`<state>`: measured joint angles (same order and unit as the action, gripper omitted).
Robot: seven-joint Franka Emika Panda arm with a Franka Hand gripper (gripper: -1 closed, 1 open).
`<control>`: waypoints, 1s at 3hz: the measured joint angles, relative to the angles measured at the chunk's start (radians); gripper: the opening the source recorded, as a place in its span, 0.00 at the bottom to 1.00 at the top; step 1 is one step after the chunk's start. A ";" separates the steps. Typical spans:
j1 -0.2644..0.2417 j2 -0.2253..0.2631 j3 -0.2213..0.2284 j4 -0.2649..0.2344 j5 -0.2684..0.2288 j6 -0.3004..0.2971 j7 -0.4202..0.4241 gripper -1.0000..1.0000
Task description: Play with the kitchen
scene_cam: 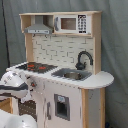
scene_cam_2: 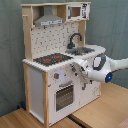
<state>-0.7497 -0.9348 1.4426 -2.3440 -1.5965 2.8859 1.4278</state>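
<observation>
The kitchen (scene_cam: 65, 55) (scene_cam_2: 40, 85) is a tall white and light-wood toy. It has a red-ringed black stovetop (scene_cam: 36, 66) (scene_cam_2: 52, 59), a black faucet (scene_cam: 84, 57) (scene_cam_2: 75, 39) over the sink (scene_cam: 74, 75) (scene_cam_2: 82, 50), a grey hood (scene_cam: 39, 29) (scene_cam_2: 50, 20) and a small microwave (scene_cam: 72, 23) (scene_cam_2: 76, 11). My gripper (scene_cam: 33, 85) (scene_cam_2: 76, 71) is at the front panel just under the counter edge, beside the knobs (scene_cam_2: 57, 76) and above the windowed oven door (scene_cam_2: 64, 95). In the first exterior view my white arm (scene_cam: 14, 82) hides part of the front.
The kitchen stands on a wooden table (scene_cam_2: 102, 107) whose surface extends toward the second exterior view's right. A grey curtain (scene_cam: 116, 45) hangs behind. A white part of the robot (scene_cam: 15, 121) fills the first exterior view's lower left corner.
</observation>
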 joint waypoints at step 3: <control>0.117 -0.002 0.062 -0.073 0.003 -0.236 -0.056 1.00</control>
<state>-0.6330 -0.9370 1.5041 -2.4169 -1.5939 2.6497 1.3715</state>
